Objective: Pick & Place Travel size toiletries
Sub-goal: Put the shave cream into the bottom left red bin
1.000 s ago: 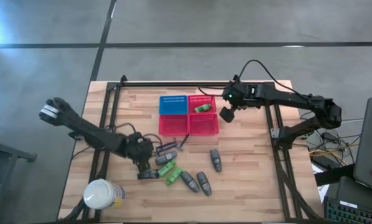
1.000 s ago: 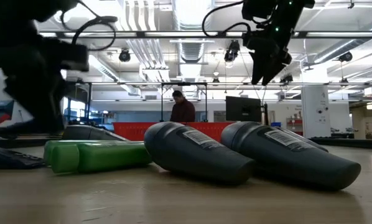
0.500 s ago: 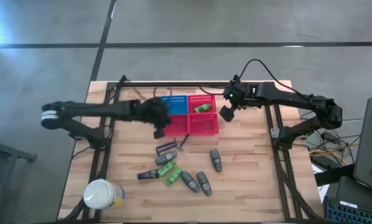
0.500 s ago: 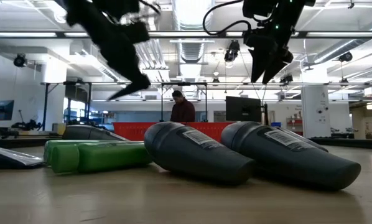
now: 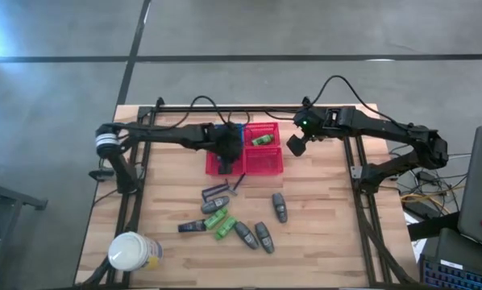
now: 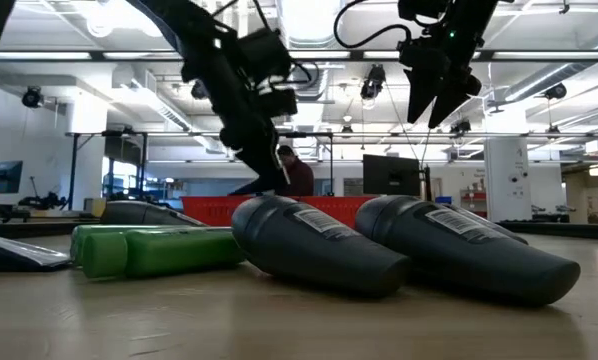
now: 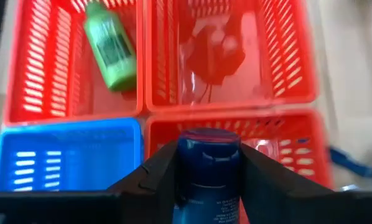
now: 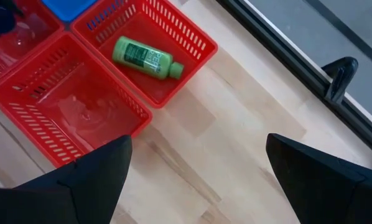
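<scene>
Left gripper [image 7: 208,177] clamps a dark blue bottle [image 7: 208,165] above the red baskets [image 7: 229,56]; an off-centre release risks hitting the divider. Right gripper [image 8: 195,171] wide, beside baskets.

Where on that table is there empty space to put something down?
Bare wood lies right of the red baskets, under the right gripper, and along the table's right edge. The bottles crowd the front middle, near the white jar.
</scene>
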`<control>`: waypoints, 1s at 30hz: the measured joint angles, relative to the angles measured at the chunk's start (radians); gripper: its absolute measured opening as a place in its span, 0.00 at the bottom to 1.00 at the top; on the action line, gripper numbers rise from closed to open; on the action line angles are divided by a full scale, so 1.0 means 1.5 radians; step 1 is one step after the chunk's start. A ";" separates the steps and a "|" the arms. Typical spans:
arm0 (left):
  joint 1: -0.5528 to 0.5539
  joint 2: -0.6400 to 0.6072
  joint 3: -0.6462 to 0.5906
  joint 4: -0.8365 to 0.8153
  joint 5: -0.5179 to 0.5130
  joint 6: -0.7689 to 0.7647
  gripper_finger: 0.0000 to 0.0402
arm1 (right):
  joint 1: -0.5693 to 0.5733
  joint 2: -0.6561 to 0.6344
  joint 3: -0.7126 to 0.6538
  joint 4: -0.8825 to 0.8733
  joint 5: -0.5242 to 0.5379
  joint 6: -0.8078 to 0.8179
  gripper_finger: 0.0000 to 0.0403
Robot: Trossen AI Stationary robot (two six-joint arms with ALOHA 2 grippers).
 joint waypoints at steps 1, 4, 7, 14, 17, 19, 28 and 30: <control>0.000 0.006 -0.001 -0.003 -0.003 0.000 0.42 | 0.000 -0.001 0.000 -0.004 0.000 0.003 0.91; 0.000 0.015 -0.001 -0.025 -0.008 0.000 0.50 | 0.000 -0.002 0.000 -0.007 0.000 0.004 0.91; 0.000 0.007 -0.001 -0.031 -0.012 -0.001 0.56 | 0.000 -0.002 0.000 -0.011 0.000 0.004 0.91; -0.024 -0.124 0.014 -0.231 0.019 -0.035 0.62 | 0.000 -0.002 0.000 -0.019 0.002 -0.006 0.91; -0.080 -0.203 -0.007 -0.327 0.021 -0.060 0.61 | 0.000 -0.002 0.000 -0.022 0.002 -0.014 0.91; -0.137 -0.248 -0.028 -0.370 0.017 -0.105 0.61 | 0.000 -0.002 0.000 -0.022 0.002 -0.020 0.91; -0.515 -0.318 -0.131 -0.317 -0.084 -0.452 0.62 | 0.000 -0.002 0.000 -0.020 0.001 -0.024 0.91; -0.589 -0.301 -0.145 -0.288 -0.142 -0.497 0.62 | 0.000 -0.002 0.000 -0.018 0.001 -0.025 0.91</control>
